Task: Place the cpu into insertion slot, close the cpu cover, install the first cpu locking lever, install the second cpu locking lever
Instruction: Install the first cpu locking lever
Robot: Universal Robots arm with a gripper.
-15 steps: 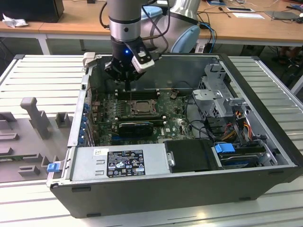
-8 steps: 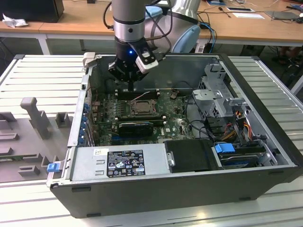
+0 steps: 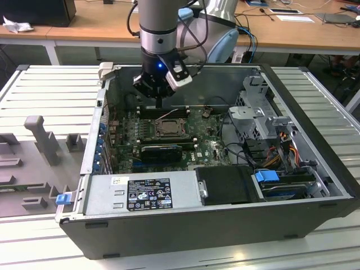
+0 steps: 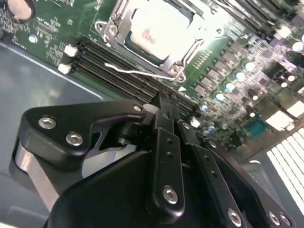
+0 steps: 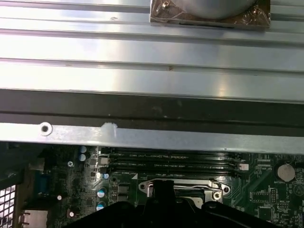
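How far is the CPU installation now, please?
Done: the cpu sits in the insertion slot, and the cpu cover lies closed over it. In hand: the gripper, shut and empty, hovers above the memory slots. Left: one wire locking lever stands free, not latched; the other I cannot judge.

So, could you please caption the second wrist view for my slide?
End effector poised above the memory slots, beside the covered cpu in its socket.
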